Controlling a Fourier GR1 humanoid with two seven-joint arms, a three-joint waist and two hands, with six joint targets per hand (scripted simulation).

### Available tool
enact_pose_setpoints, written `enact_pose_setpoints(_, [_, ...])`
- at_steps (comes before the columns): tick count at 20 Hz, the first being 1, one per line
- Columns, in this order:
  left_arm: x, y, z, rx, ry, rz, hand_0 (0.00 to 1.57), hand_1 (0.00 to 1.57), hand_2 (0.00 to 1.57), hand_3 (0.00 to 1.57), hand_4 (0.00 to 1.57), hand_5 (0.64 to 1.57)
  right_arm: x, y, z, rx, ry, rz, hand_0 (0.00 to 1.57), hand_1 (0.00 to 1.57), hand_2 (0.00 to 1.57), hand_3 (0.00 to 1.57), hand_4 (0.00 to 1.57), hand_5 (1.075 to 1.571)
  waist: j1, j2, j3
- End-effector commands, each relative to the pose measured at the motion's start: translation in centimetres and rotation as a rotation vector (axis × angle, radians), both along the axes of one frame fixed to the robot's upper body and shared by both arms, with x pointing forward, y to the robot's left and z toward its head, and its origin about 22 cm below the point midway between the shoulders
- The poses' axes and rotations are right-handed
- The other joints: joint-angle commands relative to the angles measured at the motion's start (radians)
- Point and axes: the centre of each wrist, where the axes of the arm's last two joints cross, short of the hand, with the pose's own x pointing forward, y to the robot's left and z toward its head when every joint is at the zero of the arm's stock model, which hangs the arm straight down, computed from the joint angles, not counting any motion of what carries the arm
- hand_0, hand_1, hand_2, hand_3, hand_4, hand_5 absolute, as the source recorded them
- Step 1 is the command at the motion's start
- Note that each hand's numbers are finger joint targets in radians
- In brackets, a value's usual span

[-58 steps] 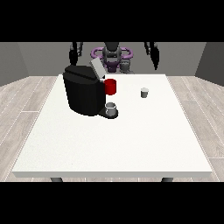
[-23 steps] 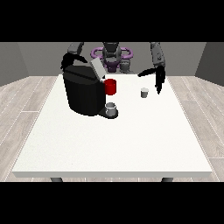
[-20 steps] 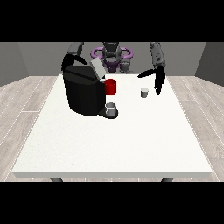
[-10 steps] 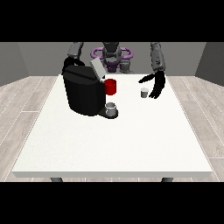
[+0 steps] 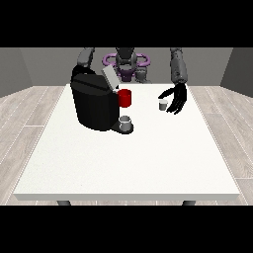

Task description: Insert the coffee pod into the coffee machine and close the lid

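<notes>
The coffee pod [image 5: 162, 104] sat on the white table [image 5: 148, 158], well apart from the black coffee machine [image 5: 95, 101] at its nine o'clock. The machine's lid [image 5: 109, 78] stood tilted open. The hand at the view's right [image 5: 176, 98] hung just beside the pod at three o'clock, fingers spread and relaxed, holding nothing. A red part [image 5: 125, 98] showed on the machine's front, a grey cup [image 5: 126, 123] beneath. The other hand I could see only partly, behind the machine.

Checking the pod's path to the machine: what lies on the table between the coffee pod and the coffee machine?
In the front view, only bare white table lies between the coffee pod and the coffee machine; its red part faces the pod.
</notes>
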Motion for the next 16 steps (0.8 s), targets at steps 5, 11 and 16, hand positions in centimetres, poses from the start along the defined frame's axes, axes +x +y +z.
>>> enact_pose_setpoints(5, [1.6,-3.1,0.4,0.062,-0.025,-0.003,0.69,0.69,0.85,0.65,0.29,1.571,-0.2,-1.8,-2.1,-0.021,0.071,-0.024,0.0,0.0,0.0,0.0,0.53,1.571,0.023,-0.054,-0.0015])
enact_pose_setpoints(11, [1.1,-0.9,-0.4,0.159,-0.119,-0.011,0.97,0.97,1.09,0.86,0.32,1.571,0.7,-1.0,-0.2,0.001,0.006,-0.005,0.0,0.0,0.0,0.0,0.5,1.571,-0.001,0.007,-0.002])
enact_pose_setpoints(16, [0.9,0.5,-0.5,0.221,-0.091,-0.013,1.03,1.03,1.11,0.89,0.29,1.571,0.2,-0.9,-1.0,0.037,-0.03,0.01,0.0,0.0,0.0,0.0,0.52,1.571,-0.023,0.042,-0.002])
